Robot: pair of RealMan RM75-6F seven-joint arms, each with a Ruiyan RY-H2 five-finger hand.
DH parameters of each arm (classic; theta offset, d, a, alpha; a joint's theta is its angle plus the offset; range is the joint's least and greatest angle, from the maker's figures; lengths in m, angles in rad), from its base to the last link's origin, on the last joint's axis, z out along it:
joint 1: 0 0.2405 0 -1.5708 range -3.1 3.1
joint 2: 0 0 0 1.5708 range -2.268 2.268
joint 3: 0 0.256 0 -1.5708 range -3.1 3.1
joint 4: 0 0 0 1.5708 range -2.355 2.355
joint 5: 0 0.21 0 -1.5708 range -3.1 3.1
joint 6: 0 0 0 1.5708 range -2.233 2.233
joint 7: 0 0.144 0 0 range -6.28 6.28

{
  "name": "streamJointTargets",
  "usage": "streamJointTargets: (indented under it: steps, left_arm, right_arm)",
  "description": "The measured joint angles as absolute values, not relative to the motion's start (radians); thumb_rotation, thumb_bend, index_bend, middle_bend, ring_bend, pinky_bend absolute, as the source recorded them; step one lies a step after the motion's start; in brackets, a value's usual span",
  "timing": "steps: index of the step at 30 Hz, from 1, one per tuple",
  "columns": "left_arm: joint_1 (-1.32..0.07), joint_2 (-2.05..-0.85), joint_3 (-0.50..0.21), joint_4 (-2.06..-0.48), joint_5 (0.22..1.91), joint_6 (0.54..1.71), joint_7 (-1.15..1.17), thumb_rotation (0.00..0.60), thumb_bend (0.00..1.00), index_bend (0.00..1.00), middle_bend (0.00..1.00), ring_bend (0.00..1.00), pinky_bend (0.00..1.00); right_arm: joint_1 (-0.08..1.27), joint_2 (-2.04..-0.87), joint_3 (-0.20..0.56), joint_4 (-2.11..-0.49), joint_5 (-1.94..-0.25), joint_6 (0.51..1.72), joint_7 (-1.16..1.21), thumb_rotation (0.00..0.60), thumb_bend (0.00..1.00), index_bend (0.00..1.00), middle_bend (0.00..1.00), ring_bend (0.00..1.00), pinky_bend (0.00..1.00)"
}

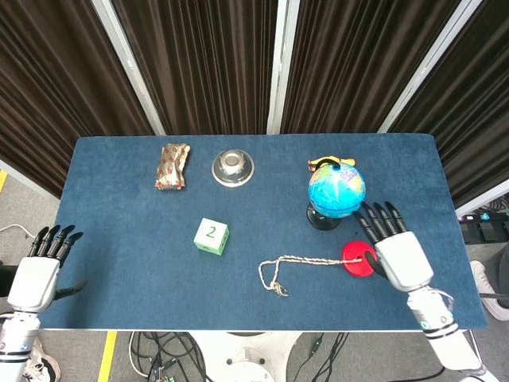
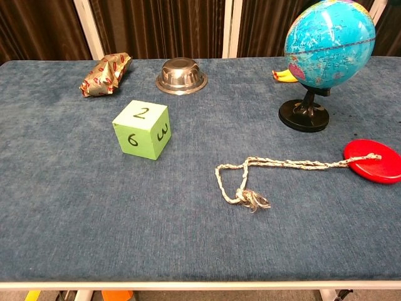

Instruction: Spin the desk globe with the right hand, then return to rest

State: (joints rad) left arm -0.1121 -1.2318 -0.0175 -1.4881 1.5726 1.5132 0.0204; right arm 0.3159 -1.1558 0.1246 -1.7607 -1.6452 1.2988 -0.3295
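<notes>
A blue desk globe (image 1: 336,189) on a black base (image 1: 321,218) stands at the right of the blue table; the chest view shows the globe (image 2: 329,42) at its upper right. My right hand (image 1: 395,247) hovers over the table just right of and in front of the globe, fingers spread and pointing away, holding nothing and not touching the globe. My left hand (image 1: 41,263) hangs off the table's left front edge, fingers spread, empty. Neither hand shows in the chest view.
A red disc (image 1: 359,258) on a braided string (image 1: 302,263) lies beside the right hand. A green numbered cube (image 1: 211,236), a steel bowl (image 1: 233,167), a foil wrapper (image 1: 172,165) and a yellow toy (image 1: 326,163) behind the globe are also on the table.
</notes>
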Motion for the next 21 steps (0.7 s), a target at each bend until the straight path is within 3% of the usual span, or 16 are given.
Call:
streamJointTargets:
  steps: [12,21]
  left_arm:
    - [-0.111,-1.243,-0.014,-1.46,1.567,1.506,-0.007,0.6,0.0,0.14,0.09,0.02,0.05]
    - [-0.109,-1.245,-0.011,-1.45,1.567,1.505,-0.016,0.6,0.0,0.14,0.09,0.02,0.05]
  right_arm:
    - [0.425,-1.2,0.146,-1.816,-1.552,1.14,-0.443,0.6,0.28,0.0,0.0,0.0,0.0]
    - [0.442,-1.218,0.137,-1.786,-1.496,1.122,-0.446,0.6,0.28,0.0,0.0,0.0,0.0]
